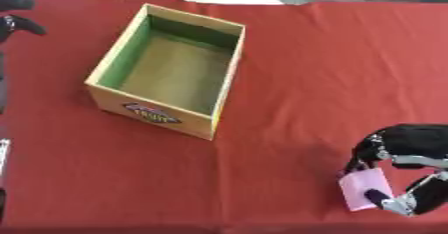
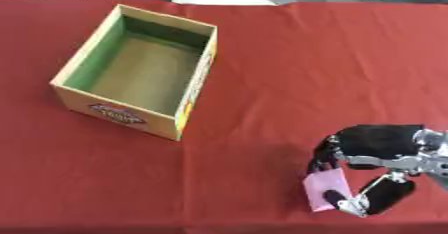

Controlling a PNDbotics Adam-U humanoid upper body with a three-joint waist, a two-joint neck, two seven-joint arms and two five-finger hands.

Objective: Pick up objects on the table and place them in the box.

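Right hand [image 2: 372, 158] curls its fingers and thumb round a small pink object [image 2: 325, 191] low over the red desk [image 2: 289, 68]. Well up and to its left sits the open cardboard box [image 2: 185, 108]. Left hand [image 1: 16, 18] shows only partly; its state cannot be told.

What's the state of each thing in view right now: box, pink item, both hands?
Box: open-topped, upright on the red tablecloth, nothing visible inside.
Pink object: pinched between the right hand's fingers and thumb, near the table's near edge, well apart from the box.
Right hand: shut on the pink object.
Left hand: only partly visible at the upper left edge; fingers unclear.
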